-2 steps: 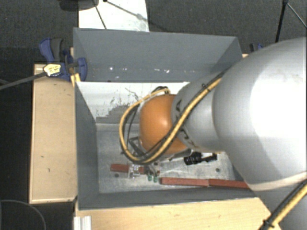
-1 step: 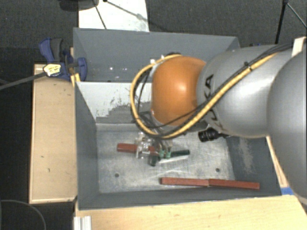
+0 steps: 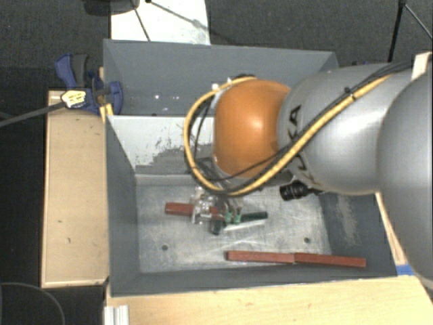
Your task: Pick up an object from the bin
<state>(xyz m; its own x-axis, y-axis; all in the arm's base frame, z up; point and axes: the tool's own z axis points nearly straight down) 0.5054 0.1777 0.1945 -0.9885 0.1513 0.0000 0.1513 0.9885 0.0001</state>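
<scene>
Gripper [image 3: 208, 212] low at the bin's [image 3: 125, 202] centre, a short red-brown stick [image 3: 178, 209] jutting toward nine o'clock: probably light, stiff, best pinched mid-length. Grip open or closed: cannot tell.

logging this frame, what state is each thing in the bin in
short red-brown strip: lying flat, right end hidden by the gripper
dark green pen-like thing: lying flat, just right of the gripper
long red-brown strip: lying flat, apart from the others, untouched
gripper: down low over the short strip's right end
</scene>
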